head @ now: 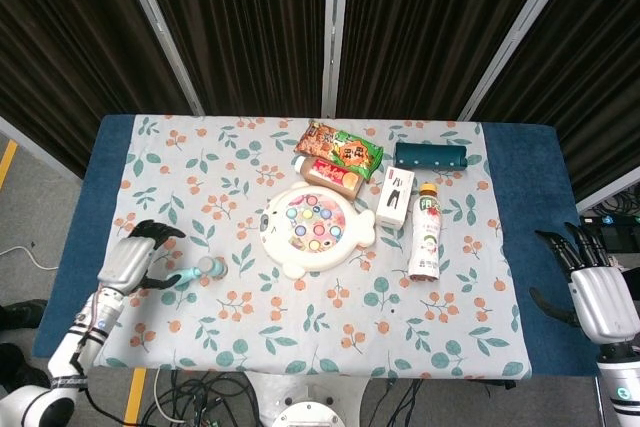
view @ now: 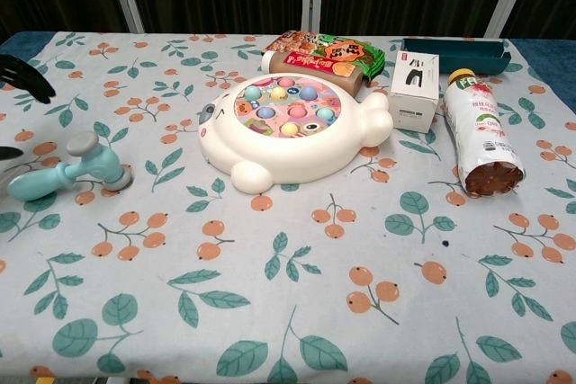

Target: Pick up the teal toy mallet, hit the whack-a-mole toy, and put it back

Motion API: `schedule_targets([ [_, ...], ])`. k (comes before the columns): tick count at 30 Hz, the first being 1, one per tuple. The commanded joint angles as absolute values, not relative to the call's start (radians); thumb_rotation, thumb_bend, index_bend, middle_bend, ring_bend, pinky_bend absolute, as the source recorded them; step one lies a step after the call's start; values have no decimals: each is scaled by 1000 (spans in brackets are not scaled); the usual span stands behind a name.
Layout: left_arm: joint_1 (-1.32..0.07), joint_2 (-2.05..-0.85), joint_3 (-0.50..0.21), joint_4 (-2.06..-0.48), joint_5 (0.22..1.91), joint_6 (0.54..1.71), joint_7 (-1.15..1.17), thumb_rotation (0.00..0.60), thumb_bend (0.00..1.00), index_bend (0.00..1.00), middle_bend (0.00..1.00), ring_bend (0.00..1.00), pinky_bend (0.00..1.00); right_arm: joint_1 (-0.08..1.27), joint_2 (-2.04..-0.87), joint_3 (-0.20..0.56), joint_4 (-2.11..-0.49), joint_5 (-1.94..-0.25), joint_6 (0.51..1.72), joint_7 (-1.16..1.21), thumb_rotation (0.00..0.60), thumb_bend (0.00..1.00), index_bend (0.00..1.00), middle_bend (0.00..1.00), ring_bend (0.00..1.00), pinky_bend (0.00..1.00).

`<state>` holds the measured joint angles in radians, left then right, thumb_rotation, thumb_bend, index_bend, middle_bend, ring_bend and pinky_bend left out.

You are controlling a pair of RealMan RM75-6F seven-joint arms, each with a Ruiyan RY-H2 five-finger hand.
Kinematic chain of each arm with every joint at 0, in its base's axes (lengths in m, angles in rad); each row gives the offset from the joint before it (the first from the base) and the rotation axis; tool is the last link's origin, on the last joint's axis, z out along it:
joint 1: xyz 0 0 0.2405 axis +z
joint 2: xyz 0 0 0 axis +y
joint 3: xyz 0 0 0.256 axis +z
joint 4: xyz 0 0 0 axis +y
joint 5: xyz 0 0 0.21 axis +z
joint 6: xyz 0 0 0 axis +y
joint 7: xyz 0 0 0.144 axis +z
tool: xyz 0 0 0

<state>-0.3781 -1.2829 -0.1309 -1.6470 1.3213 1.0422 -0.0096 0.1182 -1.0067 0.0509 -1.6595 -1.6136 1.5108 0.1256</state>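
The teal toy mallet [head: 196,273] [view: 65,172] with grey head caps lies on the floral cloth, left of the whack-a-mole toy [head: 315,228] [view: 290,128], a white animal-shaped base with pastel pegs. My left hand [head: 135,259] hovers over the table's left side just beside the mallet's handle end, fingers spread and holding nothing; only its dark fingertips [view: 25,75] show at the chest view's left edge. My right hand [head: 597,292] stays off the table's right edge, fingers apart and empty.
Behind and right of the toy lie snack packets [head: 339,152], a white box [head: 395,197], a lying bottle [head: 426,233] and a dark teal case [head: 431,156]. The blue table [head: 530,197] shows around the cloth.
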Motion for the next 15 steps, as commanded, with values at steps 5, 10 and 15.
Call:
schedule_targets([
  [5,-406,-1346,-131,-1676,1215,1034,112,600,213,295,260,156,101,120,-1006,52,-1651,-1606,1506,135,600,173,130,190,0,0],
  [10,-388,-1377,-121,-1697,1176,1085,155,600,231,327,291,181,129,123,-1012,52,-1641,-1602,1497,146,600,172,130,190,0,0],
  [15,-384,-1418,-114,-1696,1144,1123,223,600,251,363,334,227,174,124,-1015,51,-1634,-1604,1496,153,600,173,130,190,0,0],
])
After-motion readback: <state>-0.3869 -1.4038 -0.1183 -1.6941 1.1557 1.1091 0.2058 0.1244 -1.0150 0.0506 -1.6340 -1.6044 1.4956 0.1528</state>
